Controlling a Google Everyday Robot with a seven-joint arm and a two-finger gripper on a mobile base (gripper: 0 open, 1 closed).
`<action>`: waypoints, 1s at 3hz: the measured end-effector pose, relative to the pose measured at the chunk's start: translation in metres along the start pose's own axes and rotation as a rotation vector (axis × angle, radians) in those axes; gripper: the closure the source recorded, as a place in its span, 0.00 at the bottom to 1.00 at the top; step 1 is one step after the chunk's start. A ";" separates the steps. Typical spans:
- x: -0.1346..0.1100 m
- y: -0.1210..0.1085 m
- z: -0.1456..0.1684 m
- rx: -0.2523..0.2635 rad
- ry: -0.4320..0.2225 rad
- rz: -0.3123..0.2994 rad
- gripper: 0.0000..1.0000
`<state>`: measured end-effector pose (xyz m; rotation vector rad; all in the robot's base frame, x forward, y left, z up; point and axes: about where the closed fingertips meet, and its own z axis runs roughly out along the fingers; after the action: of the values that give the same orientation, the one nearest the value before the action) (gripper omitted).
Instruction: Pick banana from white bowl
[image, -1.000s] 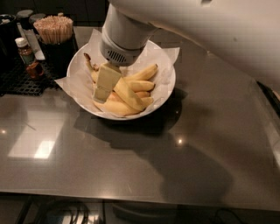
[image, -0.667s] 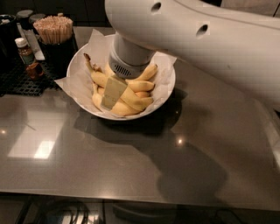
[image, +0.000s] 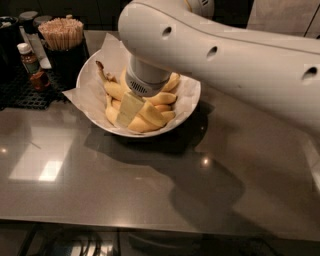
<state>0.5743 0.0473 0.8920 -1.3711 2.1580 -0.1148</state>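
for the grasp, the gripper (image: 128, 111) is placed in the white bowl (image: 193, 102); its state cannot be told. next the banana (image: 113, 89) must be clamped.

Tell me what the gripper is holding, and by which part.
It cannot be told. The gripper is down in the white bowl, on the pile beside the banana, but the arm hides any hold.

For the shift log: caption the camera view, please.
End effector inside the white bowl, over the banana pile, beside the long dark-stemmed banana.
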 end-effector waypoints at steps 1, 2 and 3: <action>-0.009 0.003 0.010 -0.030 -0.008 0.005 0.00; -0.006 0.005 0.020 -0.054 -0.003 0.023 0.00; 0.009 -0.001 0.025 -0.066 0.003 0.063 0.19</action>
<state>0.5846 0.0447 0.8676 -1.3385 2.2232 -0.0223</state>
